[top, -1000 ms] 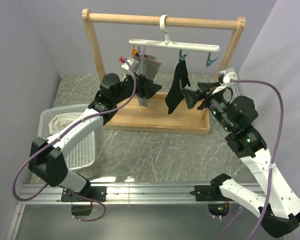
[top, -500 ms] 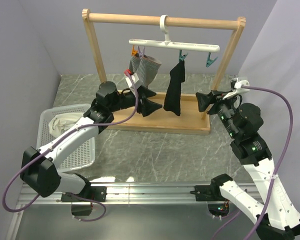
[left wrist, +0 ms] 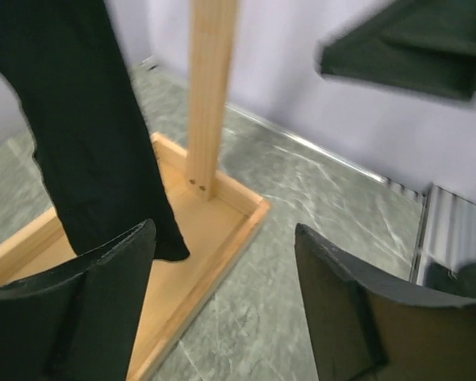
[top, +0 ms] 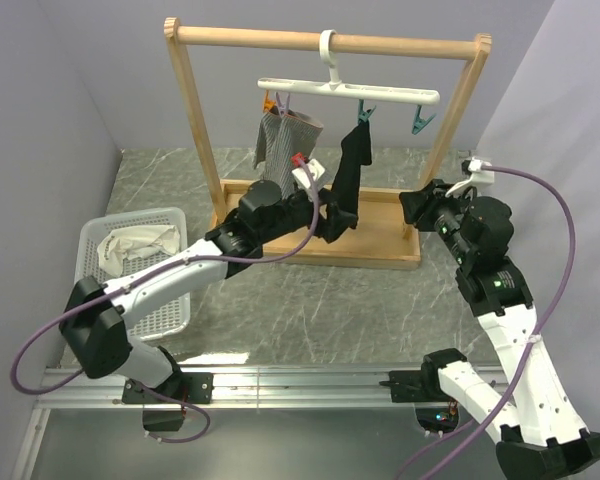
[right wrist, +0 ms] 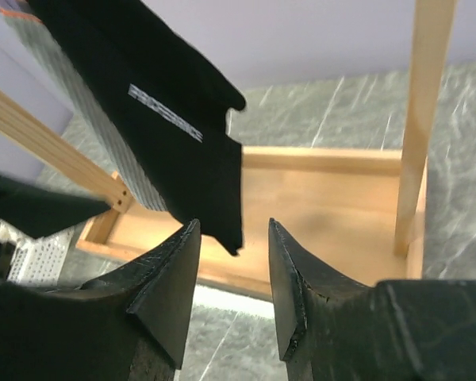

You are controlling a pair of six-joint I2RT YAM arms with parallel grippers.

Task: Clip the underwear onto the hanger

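The white hanger (top: 350, 92) hangs by its hook from the wooden rack's top bar. The black underwear (top: 352, 160) hangs from one teal clip (top: 363, 113) by one corner and droops long and narrow. My left gripper (top: 332, 215) is open at its lower end. In the left wrist view the underwear (left wrist: 87, 135) hangs just past the left finger, with nothing between the jaws of the gripper (left wrist: 222, 294). My right gripper (top: 413, 205) is open and empty to the right of it. In the right wrist view the underwear (right wrist: 174, 119) hangs ahead of that gripper (right wrist: 234, 270), apart from it.
A grey striped garment (top: 280, 140) hangs at the hanger's left end. A free teal clip (top: 421, 122) hangs at the right end. The wooden rack (top: 195, 120) stands on a tray base (top: 380, 245). A white basket (top: 160, 300) with cream cloth (top: 135, 245) sits at left.
My left gripper has swung right from the grey garment to the underwear's lower end. My right gripper has drawn back to the right, away from the underwear, which now hangs straight.
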